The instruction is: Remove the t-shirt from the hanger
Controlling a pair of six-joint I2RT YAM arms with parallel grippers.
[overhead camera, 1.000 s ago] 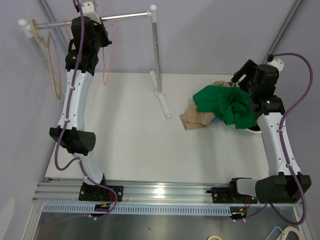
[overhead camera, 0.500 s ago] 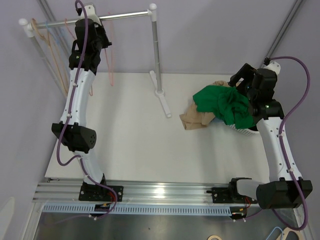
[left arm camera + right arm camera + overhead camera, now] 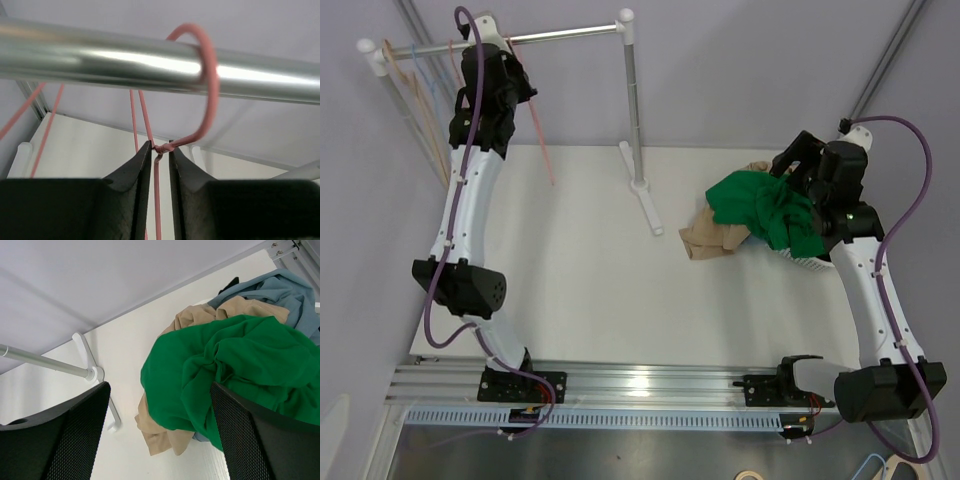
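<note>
Pink hanger: its hook sat over the shiny metal rail. It was bare wire, with no cloth on it. In the top view its wire hung down over the back part of the table.
Left claw: it was high up at the rail, right under the hook. Its two black fingers stood close together with only a thin gap. The twisted neck of the pink hanger sat in that gap at the tips. I could not tell if the claw was pinching the wire or was only around it.
Green t-shirt: it lay crumpled on top of a heap of clothes on the right side of the table, well apart from the pink hanger.
Heap: a tan cloth and a blue cloth lay under and behind the green t-shirt. The tan cloth spilled out onto the white table.
Right claw: it was spread wide and held nothing. It hung over the heap, not touching it.
Rack: a grey post held up the right end of the rail, with its foot on the table.
Other hangers: some more thin ones hung at the left end of the rail.
</note>
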